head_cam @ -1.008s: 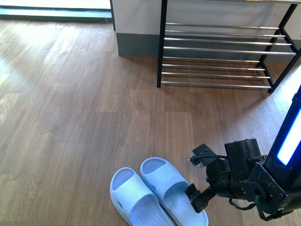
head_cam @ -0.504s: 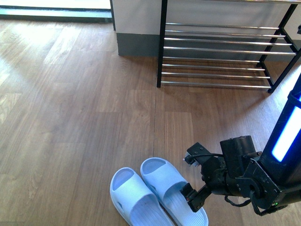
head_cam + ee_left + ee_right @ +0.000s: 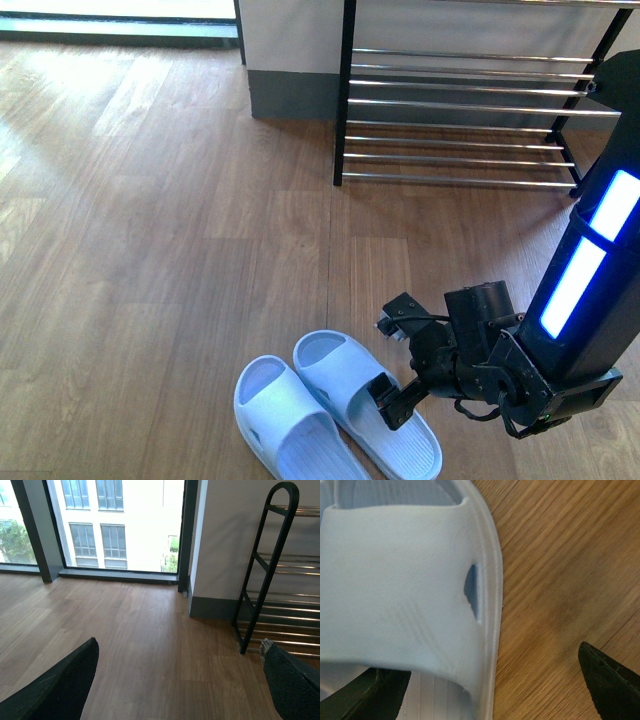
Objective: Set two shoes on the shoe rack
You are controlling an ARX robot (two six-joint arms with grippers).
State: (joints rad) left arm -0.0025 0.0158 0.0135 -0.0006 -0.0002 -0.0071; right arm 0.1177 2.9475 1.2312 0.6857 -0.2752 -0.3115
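Pale-blue foam, by the look of it, is what the pair is made of. The right slide point(image 3: 350, 395) and the left slide point(image 3: 275, 410) are laid side by side, apparently touching, on the wooden floor point(image 3: 150, 250), close in front of the robot and well apart from the shoe rack point(image 3: 460, 105) by the far wall. Their long axes are set diagonally, with toe openings pointed away from the robot and somewhat leftward. The right gripper point(image 3: 387, 362) is spread wide across the right slide's outer edge, with 1 finger set inside by the strap and the other over bare floor; nothing is clamped. The left gripper point(image 3: 179, 650) is held wide and empty. If only the soft strap's rim is pinched, the slide could be left to swing, droop or slip free, and the left slide could be nudged aside.
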